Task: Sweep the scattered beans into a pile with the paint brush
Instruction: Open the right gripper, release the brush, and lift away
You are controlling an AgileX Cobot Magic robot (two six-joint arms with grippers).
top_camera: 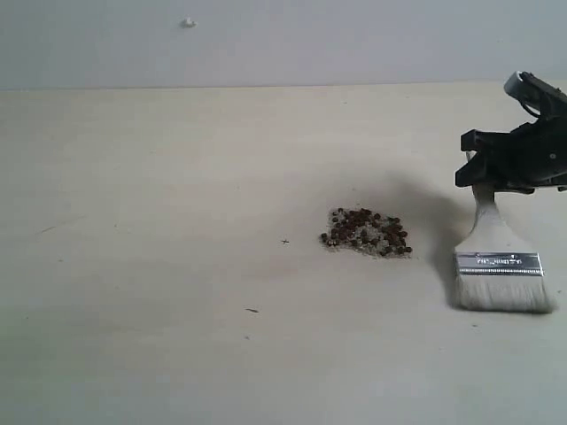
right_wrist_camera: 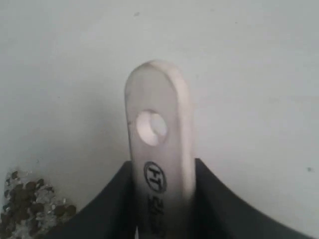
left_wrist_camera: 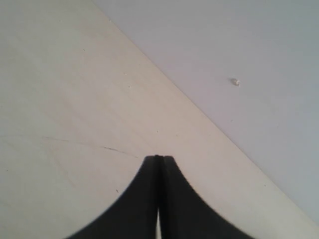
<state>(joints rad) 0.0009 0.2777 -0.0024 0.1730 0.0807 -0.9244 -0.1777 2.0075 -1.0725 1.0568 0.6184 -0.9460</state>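
The beans (top_camera: 368, 232) lie gathered in one small dark reddish-brown heap with whitish grains among them, right of the table's middle; part of that heap (right_wrist_camera: 30, 206) shows in the right wrist view. The paint brush (top_camera: 501, 266) hangs bristles-down to the right of the heap, its whitish bristles at the table surface. My right gripper (top_camera: 483, 181) is opening around the cream handle (right_wrist_camera: 157, 144), whose holed end sticks out past the fingers. My left gripper (left_wrist_camera: 158, 158) is shut with nothing in it, over bare table; it does not show in the exterior view.
The pale wooden table (top_camera: 177, 221) runs back to a grey wall (top_camera: 266, 40) that carries a small white speck. A few tiny dark specks (top_camera: 252, 310) lie on the table left of the heap.
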